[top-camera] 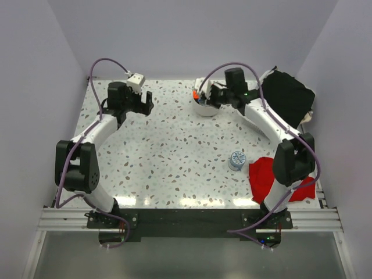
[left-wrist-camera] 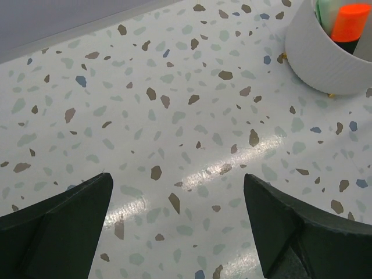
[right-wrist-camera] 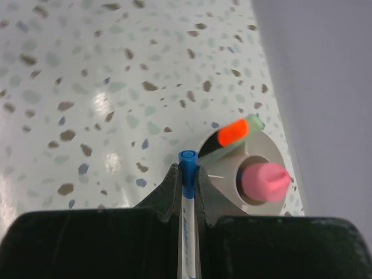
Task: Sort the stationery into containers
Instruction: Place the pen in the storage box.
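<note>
The round white container (top-camera: 204, 108) stands at the back middle of the table. An orange-capped highlighter (right-wrist-camera: 232, 131) and a pink-capped stubby stick (right-wrist-camera: 264, 179) stand in it (right-wrist-camera: 264, 142). My right gripper (right-wrist-camera: 187, 170) is shut on a blue-and-white pen (right-wrist-camera: 187, 197), its blue cap poking out just above the container's near rim. In the top view the right gripper (top-camera: 213, 96) hangs over the container. My left gripper (left-wrist-camera: 177, 195) is open and empty over bare table, the container (left-wrist-camera: 328, 58) and highlighter (left-wrist-camera: 350, 23) to its upper right. It shows at the back left (top-camera: 145, 104).
A white basket with black cloth (top-camera: 288, 96) stands at the back right. A red cloth (top-camera: 273, 177) lies at the front right, with a small grey round object (top-camera: 236, 159) beside it. Walls close the table on three sides.
</note>
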`<act>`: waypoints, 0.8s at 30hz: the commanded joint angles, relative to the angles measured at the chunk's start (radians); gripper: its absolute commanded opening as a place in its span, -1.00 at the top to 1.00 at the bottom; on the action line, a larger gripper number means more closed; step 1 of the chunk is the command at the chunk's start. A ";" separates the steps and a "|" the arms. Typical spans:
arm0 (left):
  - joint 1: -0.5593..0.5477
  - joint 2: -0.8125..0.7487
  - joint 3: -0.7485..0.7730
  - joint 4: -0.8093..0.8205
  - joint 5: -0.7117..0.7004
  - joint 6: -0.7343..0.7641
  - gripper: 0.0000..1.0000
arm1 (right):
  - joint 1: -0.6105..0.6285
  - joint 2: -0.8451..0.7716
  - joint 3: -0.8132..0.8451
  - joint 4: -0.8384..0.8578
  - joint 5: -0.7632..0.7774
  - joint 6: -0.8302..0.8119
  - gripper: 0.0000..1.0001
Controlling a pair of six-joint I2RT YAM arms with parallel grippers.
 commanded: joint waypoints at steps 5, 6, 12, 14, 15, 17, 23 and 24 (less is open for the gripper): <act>-0.009 0.058 0.084 0.025 0.113 -0.013 -1.00 | -0.163 0.090 -0.025 0.759 0.087 0.895 1.00; -0.012 0.068 0.090 0.018 0.119 -0.011 -1.00 | -0.171 0.107 -0.011 0.787 0.108 0.952 1.00; -0.027 0.102 0.127 -0.005 0.140 0.009 -1.00 | -0.200 0.225 0.074 0.906 0.230 1.087 1.00; -0.033 0.111 0.146 -0.014 0.145 0.015 -1.00 | -0.200 0.246 0.077 0.949 0.262 1.097 1.00; -0.036 0.120 0.152 -0.017 0.145 0.018 -1.00 | -0.200 0.257 0.078 0.965 0.274 1.098 1.00; -0.041 0.137 0.179 -0.029 0.142 0.025 -1.00 | -0.200 0.283 0.078 1.003 0.282 1.091 1.00; -0.049 0.182 0.248 -0.081 0.128 0.047 -1.00 | -0.197 0.345 0.084 1.054 0.328 1.103 1.00; -0.052 0.185 0.255 -0.084 0.124 0.050 -1.00 | -0.200 0.351 0.080 1.060 0.333 1.098 1.00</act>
